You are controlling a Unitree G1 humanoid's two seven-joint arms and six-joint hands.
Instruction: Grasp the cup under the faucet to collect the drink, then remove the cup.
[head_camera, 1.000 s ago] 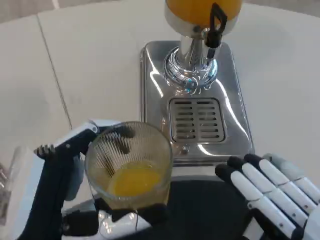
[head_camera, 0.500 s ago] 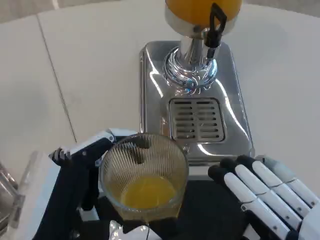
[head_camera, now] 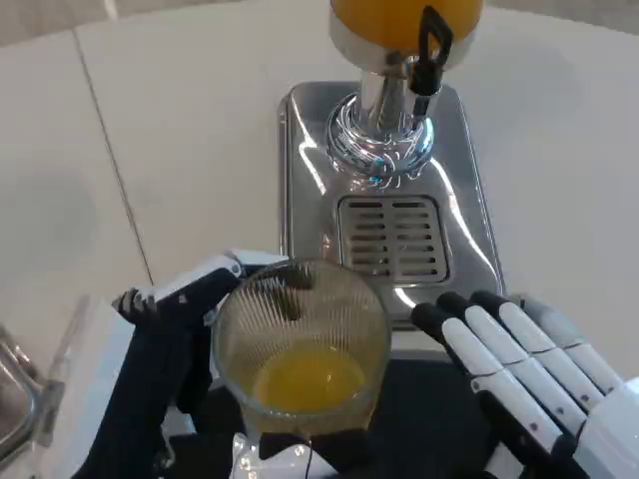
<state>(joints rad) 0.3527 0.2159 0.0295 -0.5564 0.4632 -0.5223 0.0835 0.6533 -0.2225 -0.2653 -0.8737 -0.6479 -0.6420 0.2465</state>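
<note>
Left hand point(head_camera: 165, 339) wraps the ribbed glass cup point(head_camera: 302, 349) w/ juice: rigid, breakable, prob slick; best gripped mid-wall, upright. Right hand point(head_camera: 529, 384) open, empty.

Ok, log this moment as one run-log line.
left hand: holds cup | cup: juice inside, off the drip grate, near side of dispenser | right hand: open, beside cup | tap handle: untouched
</note>
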